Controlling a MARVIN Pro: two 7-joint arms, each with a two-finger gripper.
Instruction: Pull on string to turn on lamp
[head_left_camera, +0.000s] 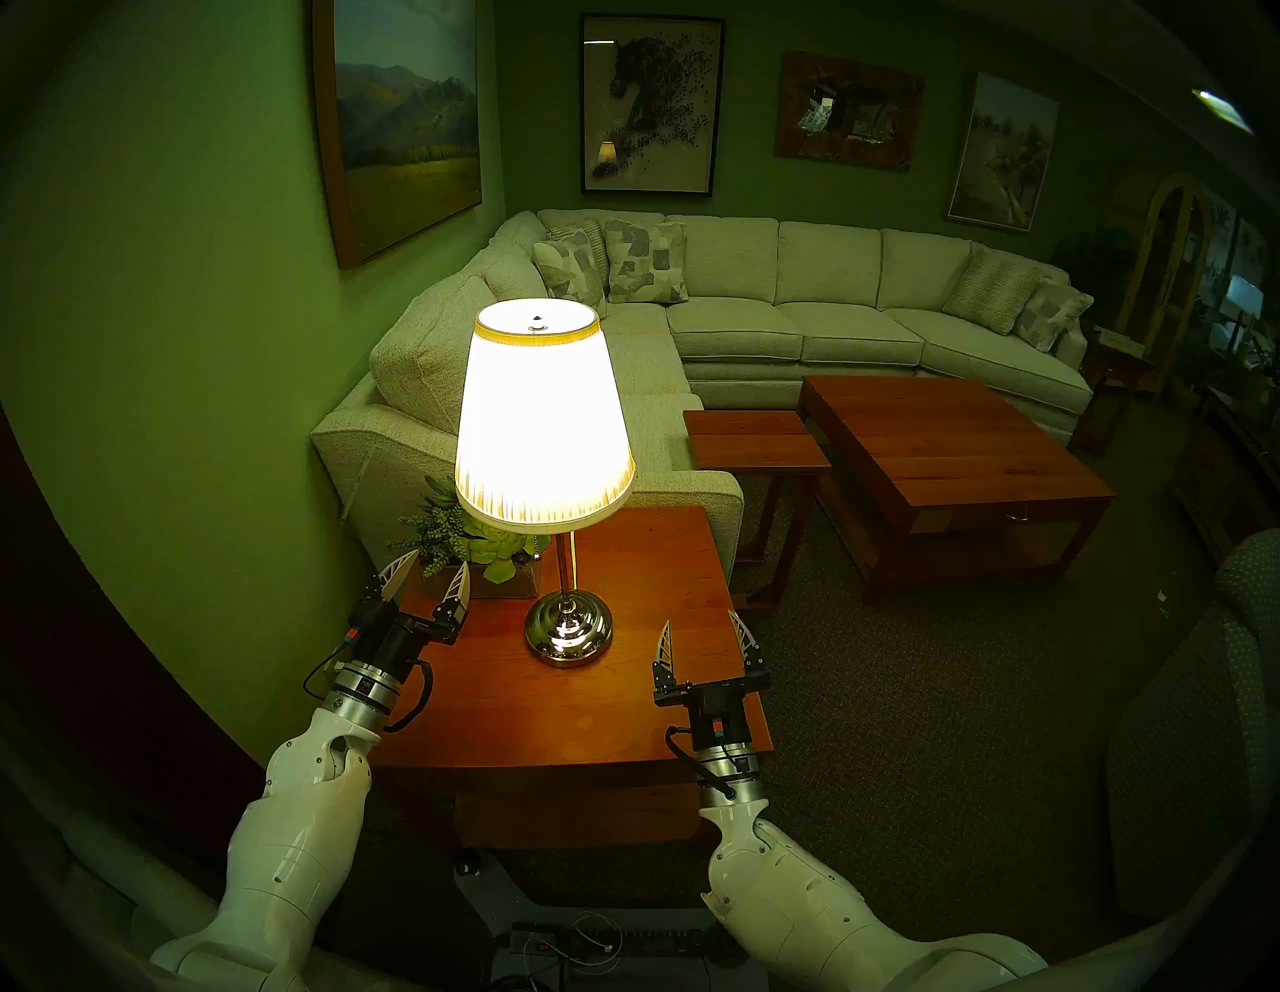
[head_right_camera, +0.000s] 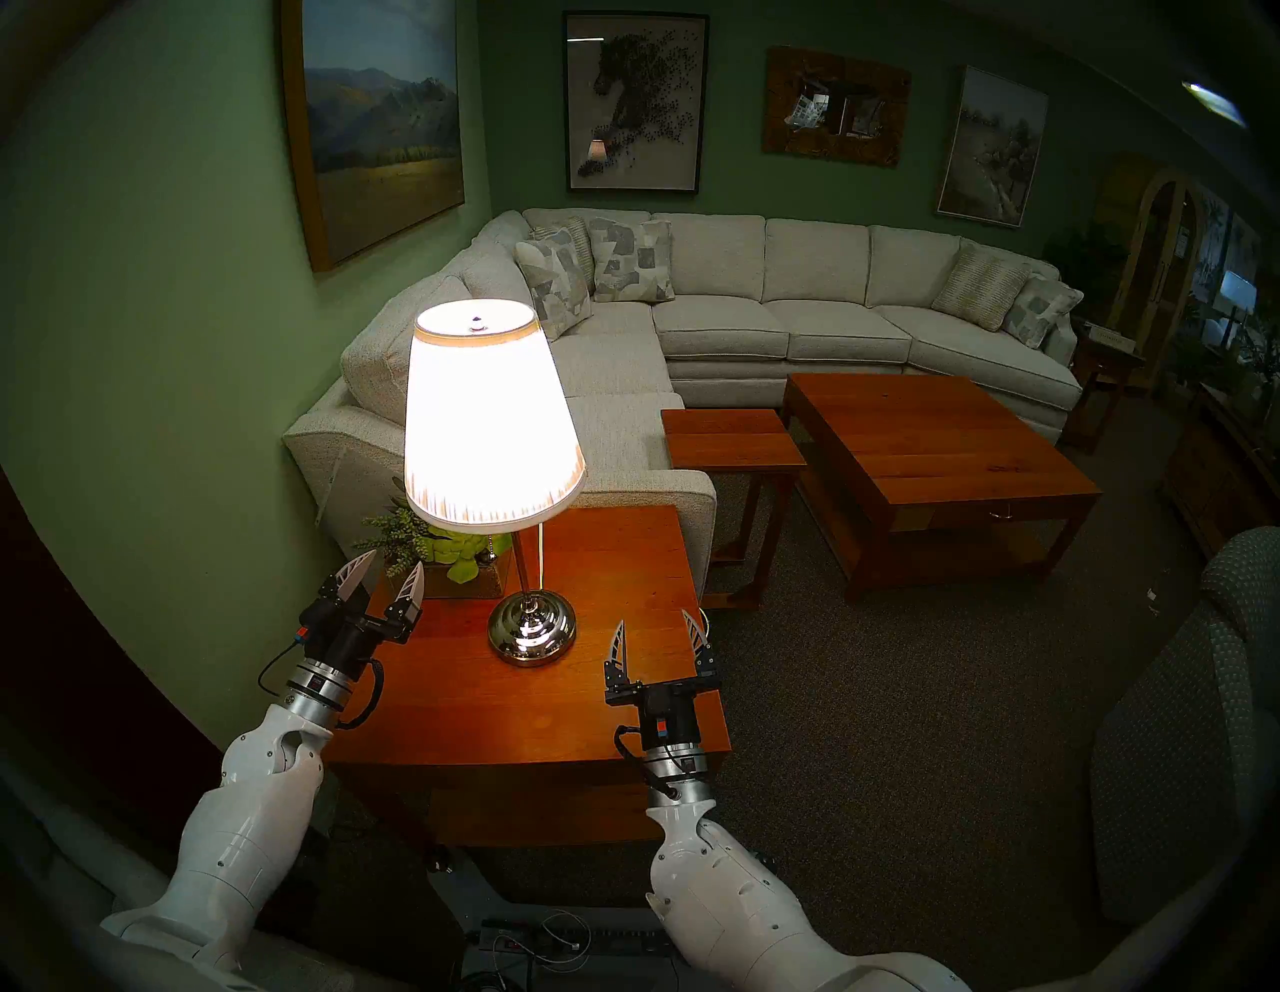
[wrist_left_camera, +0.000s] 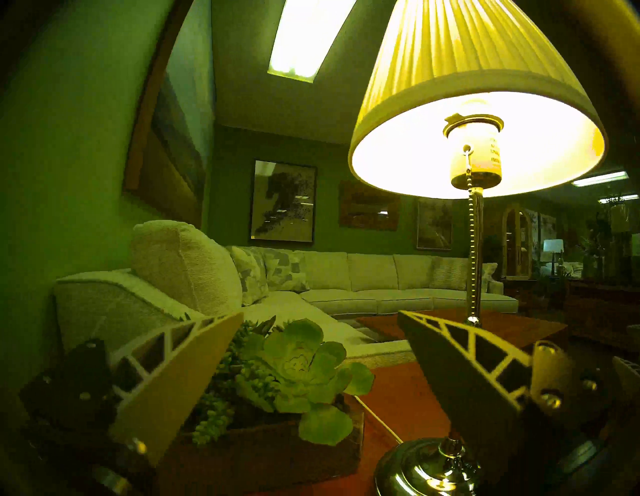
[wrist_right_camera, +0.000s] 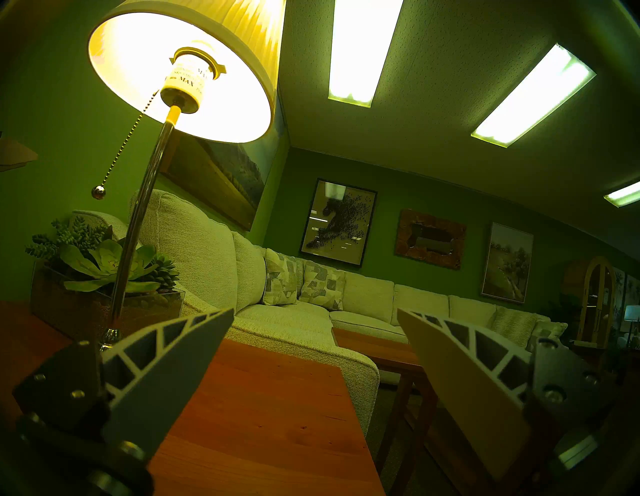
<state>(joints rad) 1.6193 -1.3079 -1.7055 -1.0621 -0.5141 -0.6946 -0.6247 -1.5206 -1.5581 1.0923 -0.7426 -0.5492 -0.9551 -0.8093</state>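
The lamp (head_left_camera: 544, 415) is standing lit on a wooden side table (head_left_camera: 623, 693), its pleated shade glowing brightly and its chrome base (head_left_camera: 569, 627) resting near the table's middle. The pull chain (wrist_right_camera: 123, 147) is hanging from the socket under the shade, just beside the pole (wrist_right_camera: 142, 214) on the planter side, and is ending in a small round bead (wrist_right_camera: 98, 192) that is dangling free, touching nothing. In the left wrist view the chain (wrist_left_camera: 470, 242) is running down in front of the pole. A succulent planter (head_left_camera: 478, 554) is sitting at the table's far left corner, behind the left gripper and just beside the lamp's base.

The left gripper (head_left_camera: 431, 568) is hovering over the table's left edge, near the planter, with its fingers apart and holding nothing; it is pointing roughly level and forward, below the shade, and lying well clear of the chain. The right gripper (head_left_camera: 703, 641) is hovering over the table's right front part, to the right of the base, its fingers also spread wide and empty. A pale sectional sofa (head_left_camera: 796, 312) is filling the corner behind the table, and a low coffee table (head_left_camera: 949, 457) is standing in front of it.
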